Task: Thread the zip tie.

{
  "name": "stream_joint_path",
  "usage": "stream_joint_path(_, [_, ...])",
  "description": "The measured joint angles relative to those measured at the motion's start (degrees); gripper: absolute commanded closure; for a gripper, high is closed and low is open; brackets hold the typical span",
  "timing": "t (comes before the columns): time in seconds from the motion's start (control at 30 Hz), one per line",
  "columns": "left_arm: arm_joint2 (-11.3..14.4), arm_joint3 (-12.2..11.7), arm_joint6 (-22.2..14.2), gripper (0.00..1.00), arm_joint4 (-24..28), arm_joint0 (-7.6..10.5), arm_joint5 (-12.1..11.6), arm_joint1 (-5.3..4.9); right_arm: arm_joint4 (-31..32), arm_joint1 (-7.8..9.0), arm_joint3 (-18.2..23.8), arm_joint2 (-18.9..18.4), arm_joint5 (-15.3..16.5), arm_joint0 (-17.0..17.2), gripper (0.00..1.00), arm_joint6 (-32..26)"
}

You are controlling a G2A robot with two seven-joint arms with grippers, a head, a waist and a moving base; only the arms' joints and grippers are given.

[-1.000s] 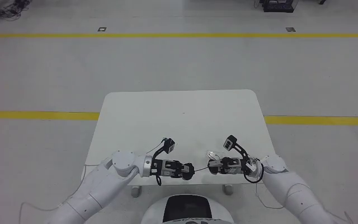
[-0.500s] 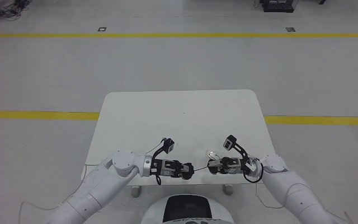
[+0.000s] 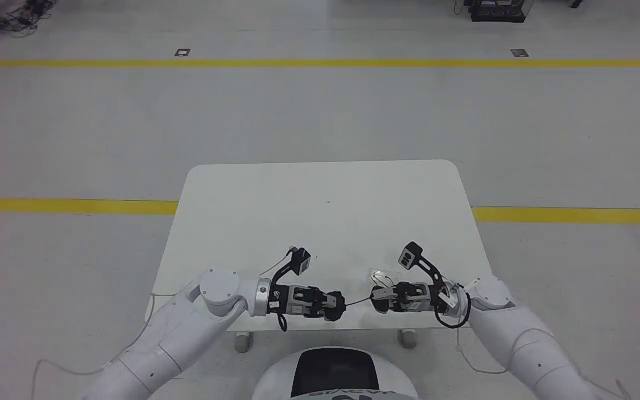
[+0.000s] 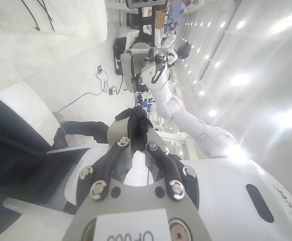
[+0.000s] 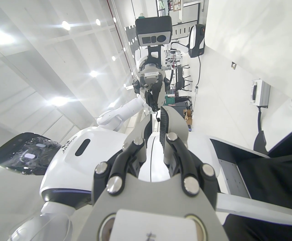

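A thin black zip tie [image 3: 358, 297] spans the short gap between my two grippers above the table's front edge. My left gripper [image 3: 342, 301] is shut on one end; in the left wrist view, black material of the zip tie [image 4: 136, 133] sits pinched between the tips of the left gripper [image 4: 136, 117]. My right gripper [image 3: 376, 297] faces it. In the right wrist view the right gripper [image 5: 157, 119] has its fingers nearly together around a thin black piece of the tie. Beyond it, the left gripper [image 5: 153, 103] points straight back with the tie in its tips.
The white table [image 3: 320, 200] stretches bare behind the grippers but for a small clear bag near the right one. Both grippers hover near its front edge, close to the robot. Loose black ties [image 4: 43, 13] lie on a white surface far off in the left wrist view.
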State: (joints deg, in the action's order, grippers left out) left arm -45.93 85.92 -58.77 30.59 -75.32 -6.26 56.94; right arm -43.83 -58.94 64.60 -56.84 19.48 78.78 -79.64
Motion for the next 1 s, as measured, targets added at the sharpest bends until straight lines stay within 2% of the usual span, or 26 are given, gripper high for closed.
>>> stream_joint_path(0.23, [0.1, 0.03, 0.1, 1.0, 0.08, 0.04, -0.1, -0.16, 0.4, -0.04, 0.16, -0.16, 0.0, 0.13, 1.0, 0.0])
stream_joint_path(0.73, [0.48, 0.32, 0.77, 1.0, 0.02, 0.19, 0.05, -0.42, 0.99, -0.23, 0.24, -0.69, 0.0, 0.43, 1.0, 0.0])
stream_joint_path(0.77, [0.5, 0.37, 0.81, 0.93, 0.01, 0.21, 0.08, -0.44, 1.01, -0.25, 0.26, -0.72, 0.0, 0.45, 1.0, 0.0])
stream_joint_path(0.8, [0.51, 0.49, 0.81, 0.68, 0.24, 0.2, -0.01, -0.44, 1.02, -0.27, 0.29, -0.75, 0.0, 0.48, 1.0, 0.0])
stream_joint_path(0.83, [0.5, 0.53, 0.71, 0.56, 0.55, 0.18, -0.18, -0.45, 1.02, -0.29, 0.3, -0.79, 0.0, 0.51, 1.0, 0.0])
stream_joint_path(0.87, [0.49, 0.53, 0.56, 0.39, 0.84, 0.16, -0.34, -0.46, 1.0, -0.31, 0.31, -0.82, 0.0, 0.54, 1.0, 0.0])
stream_joint_path(0.9, [0.48, 0.48, 0.35, 0.11, 1.06, 0.16, -0.48, -0.48, 0.94, -0.33, 0.29, -0.87, 0.0, 0.57, 1.0, 0.0])
stream_joint_path(0.93, [0.48, 0.45, 0.26, 0.0, 1.13, 0.17, -0.52, -0.5, 0.9, -0.36, 0.25, -0.91, 0.0, 0.6, 1.0, 0.0])
stream_joint_path(1.0, [0.49, 0.41, 0.22, 0.0, 1.19, 0.2, -0.53, -0.54, 0.74, -0.41, 0.15, -1.05, 0.0, 0.65, 1.0, 0.0])
